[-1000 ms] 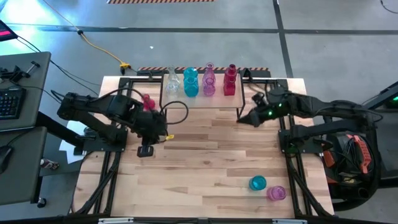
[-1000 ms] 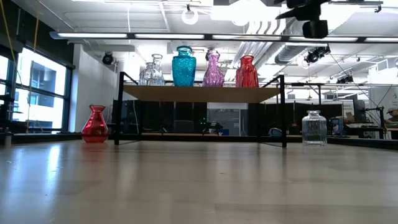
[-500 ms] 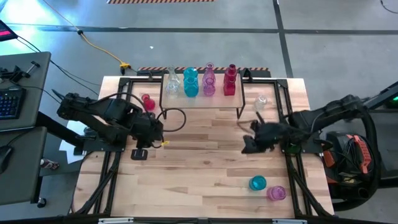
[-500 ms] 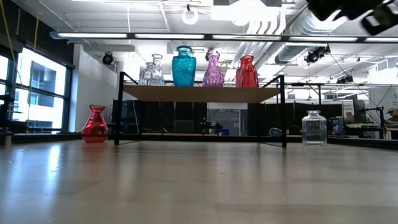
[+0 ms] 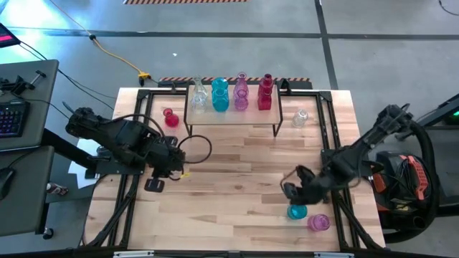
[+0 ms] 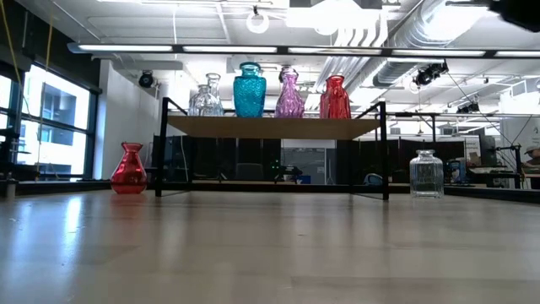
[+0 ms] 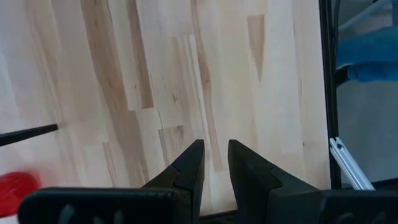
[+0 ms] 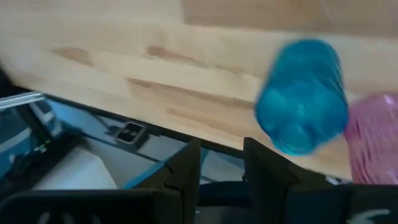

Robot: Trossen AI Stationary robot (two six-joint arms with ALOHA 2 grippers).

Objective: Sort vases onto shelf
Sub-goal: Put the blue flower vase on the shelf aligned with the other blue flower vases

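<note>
Hovering right hand (image 5: 290,192), empty, just beside teal vase (image 5: 297,211), pink vase (image 5: 318,223) adjacent

The left pincer (image 7: 215,163) is hanging over the bare light-wood bench (image 7: 161,81), its 2 dark fingers (image 7: 188,169) sitting close together with a narrow gap, gripping nothing. A red vase (image 7: 15,186) is peeking in at the lower left edge.

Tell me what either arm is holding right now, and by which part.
Nothing is held. The right gripper hangs above the teal vase near the front edge, jaws slightly apart and empty. The left gripper is over bare table, jaws also empty.
</note>
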